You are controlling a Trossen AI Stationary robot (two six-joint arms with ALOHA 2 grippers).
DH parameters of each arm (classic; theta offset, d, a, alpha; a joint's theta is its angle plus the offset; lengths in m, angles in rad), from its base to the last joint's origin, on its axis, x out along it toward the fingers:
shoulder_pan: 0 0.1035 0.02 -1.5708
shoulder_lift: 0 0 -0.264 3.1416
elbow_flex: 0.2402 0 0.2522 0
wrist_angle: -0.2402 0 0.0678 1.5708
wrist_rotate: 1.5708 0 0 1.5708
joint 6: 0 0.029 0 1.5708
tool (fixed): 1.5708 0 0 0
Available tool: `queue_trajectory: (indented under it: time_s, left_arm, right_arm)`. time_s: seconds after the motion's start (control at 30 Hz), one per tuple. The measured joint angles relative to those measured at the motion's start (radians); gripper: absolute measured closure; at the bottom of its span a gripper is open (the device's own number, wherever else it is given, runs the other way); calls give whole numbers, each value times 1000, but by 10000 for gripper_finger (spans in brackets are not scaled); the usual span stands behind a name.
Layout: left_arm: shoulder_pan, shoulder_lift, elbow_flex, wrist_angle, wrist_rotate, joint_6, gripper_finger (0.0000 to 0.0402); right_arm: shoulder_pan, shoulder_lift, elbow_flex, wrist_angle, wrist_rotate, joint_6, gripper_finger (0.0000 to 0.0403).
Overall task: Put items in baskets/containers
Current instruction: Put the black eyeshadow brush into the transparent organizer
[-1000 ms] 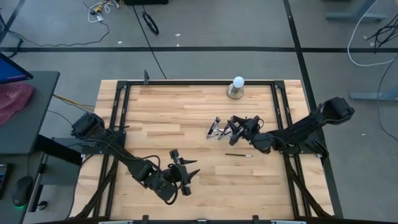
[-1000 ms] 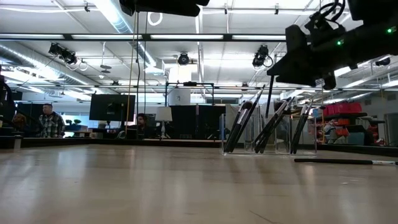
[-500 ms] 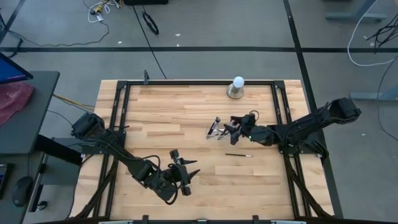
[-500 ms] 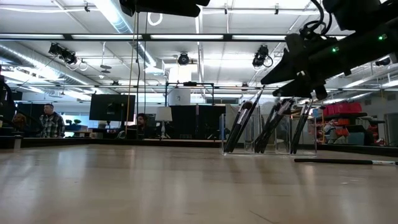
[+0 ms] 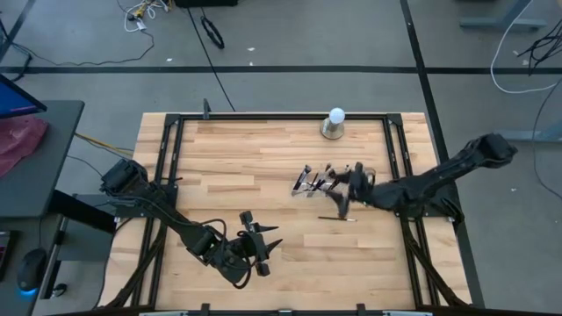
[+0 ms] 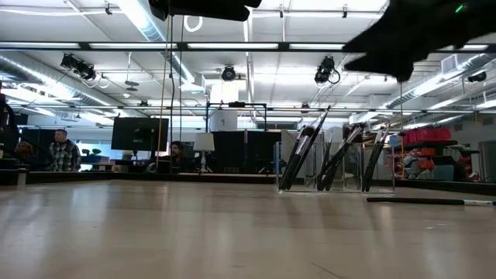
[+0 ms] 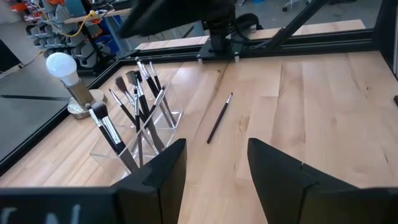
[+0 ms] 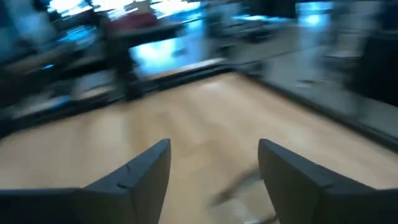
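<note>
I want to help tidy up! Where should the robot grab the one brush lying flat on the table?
Probably around the middle of the loose brush, coming straight down from above. It lies flat on the bare wooden table, apart from the clear holder, so there is room on both sides of its thin handle for the jaws to straddle it crosswise. The right gripper, open, is nearest.

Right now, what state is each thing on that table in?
Clear holder: upright, holding brushes.
Brushes in holder: leaning, bristles up.
Loose brush: lying flat on the wood.
Right gripper: open, empty, above the loose brush.
Left gripper: open, empty, waiting at the table's front.
</note>
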Motion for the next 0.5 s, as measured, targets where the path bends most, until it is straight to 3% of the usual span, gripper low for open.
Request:
queue_trajectory:
  time_s: [0.1,0.23,0.37,0.5]
  left_arm:
    - [0,0,0,0,3,0,225]
    - [0,0,0,1,51,-1,225]
    - [0,10,1,9,63,-7,225]
    - [4,34,1,16,68,-3,225]
  right_arm:
    - [137,3,72,-169,-64,-10,181]
    - [316,50,121,-426,-117,92,208]
    - [427,89,57,-559,-115,344,229]
    - [462,97,-64,-566,-55,587,229]
